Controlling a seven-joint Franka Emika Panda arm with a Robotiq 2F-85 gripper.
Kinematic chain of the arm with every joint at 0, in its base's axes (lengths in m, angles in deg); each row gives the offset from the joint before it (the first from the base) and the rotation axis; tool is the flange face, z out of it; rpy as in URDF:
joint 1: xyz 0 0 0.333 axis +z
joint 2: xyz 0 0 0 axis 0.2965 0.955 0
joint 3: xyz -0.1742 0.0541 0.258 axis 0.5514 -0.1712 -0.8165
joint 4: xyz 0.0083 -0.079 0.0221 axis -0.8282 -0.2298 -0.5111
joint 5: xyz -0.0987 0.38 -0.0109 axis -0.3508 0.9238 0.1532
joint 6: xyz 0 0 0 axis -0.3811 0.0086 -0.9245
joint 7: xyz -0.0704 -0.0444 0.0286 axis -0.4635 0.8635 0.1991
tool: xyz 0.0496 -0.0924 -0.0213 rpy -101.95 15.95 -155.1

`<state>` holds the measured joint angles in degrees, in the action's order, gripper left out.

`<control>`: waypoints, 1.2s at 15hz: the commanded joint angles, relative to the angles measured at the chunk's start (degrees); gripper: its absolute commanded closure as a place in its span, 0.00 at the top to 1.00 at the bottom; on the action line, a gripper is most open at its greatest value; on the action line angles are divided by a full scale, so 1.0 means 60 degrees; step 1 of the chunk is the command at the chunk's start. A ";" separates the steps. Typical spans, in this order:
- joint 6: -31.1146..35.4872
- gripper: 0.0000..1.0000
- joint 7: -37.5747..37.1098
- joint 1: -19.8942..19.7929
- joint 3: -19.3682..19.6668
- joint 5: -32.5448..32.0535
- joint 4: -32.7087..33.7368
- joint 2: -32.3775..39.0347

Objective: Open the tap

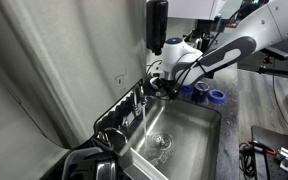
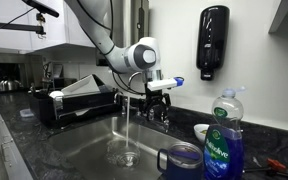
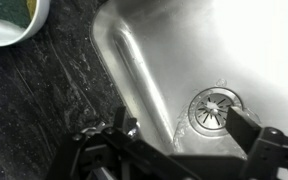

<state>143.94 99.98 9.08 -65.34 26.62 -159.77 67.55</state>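
Note:
The small chrome tap [image 2: 147,106] stands at the back rim of the steel sink [image 2: 79,145], and a thin stream of water runs from its spout down to the drain [image 2: 127,158]. The tap also shows in an exterior view [image 1: 141,97]. My gripper [image 2: 158,89] hangs right over the tap's handles, and it shows over them in an exterior view [image 1: 162,80] too. In the wrist view the gripper [image 3: 179,122] has its two dark fingers wide apart over the basin. A chrome bit of the tap [image 3: 130,127] sits by one finger. The drain [image 3: 214,108] is wet.
A tall black dispenser [image 2: 213,42] hangs on the wall behind the sink. A blue dish-soap bottle [image 2: 222,140] and a blue cup [image 2: 181,160] stand on the dark counter. A white bowl holding a sponge [image 3: 9,20] is beside the basin.

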 commanded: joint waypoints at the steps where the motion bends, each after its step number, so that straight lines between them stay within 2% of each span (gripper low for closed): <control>1: -0.0103 1.00 0.0456 -0.0086 -0.0193 0.0305 -0.0609 -0.0480; 8: -0.0117 1.00 0.0549 -0.0070 -0.0191 0.0477 -0.0736 -0.0573; 18: 0.0003 1.00 -0.0833 -0.0347 0.0424 0.0860 -0.0825 -0.0973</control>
<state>143.94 96.36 8.16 -63.16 30.37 -161.88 64.95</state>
